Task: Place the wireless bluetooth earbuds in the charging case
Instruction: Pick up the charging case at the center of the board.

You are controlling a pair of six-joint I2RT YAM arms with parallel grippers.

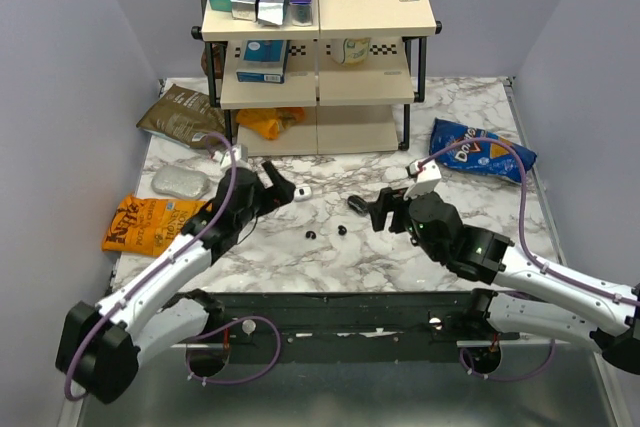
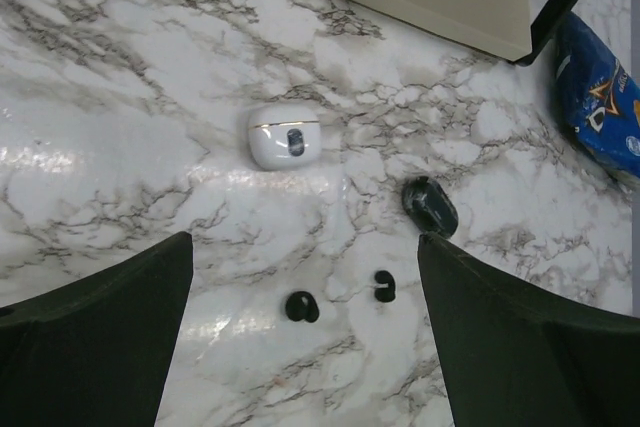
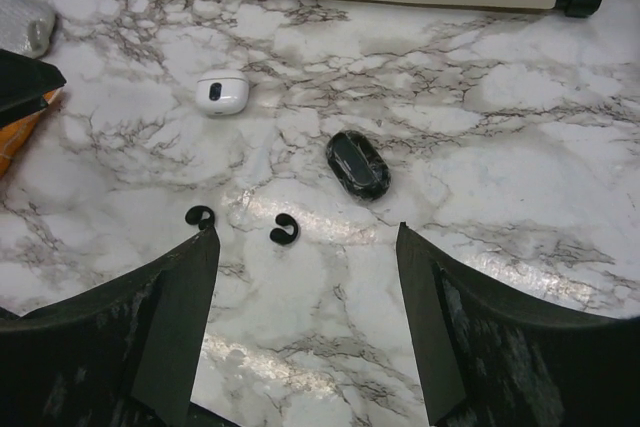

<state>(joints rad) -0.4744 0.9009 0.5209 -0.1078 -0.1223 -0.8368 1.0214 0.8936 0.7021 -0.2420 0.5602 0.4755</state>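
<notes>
- Bright, even overhead light; shadows are short and soft.
- White glare patches lie on the marble table (image 2: 60, 152) in both wrist views.
- The left gripper (image 2: 305, 239) looks dark, featureless and slightly blurred.

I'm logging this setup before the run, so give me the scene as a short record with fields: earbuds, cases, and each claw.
surface: marble table
earbuds: first earbud and second earbud, loose on the marble, apart, in no case
white case: looks shut, lying beyond the buds
black oval pod: on the marble, right of the white case, touching nothing
left claw: open, empty
right claw: open, empty
task state: nothing inserted yet
</notes>
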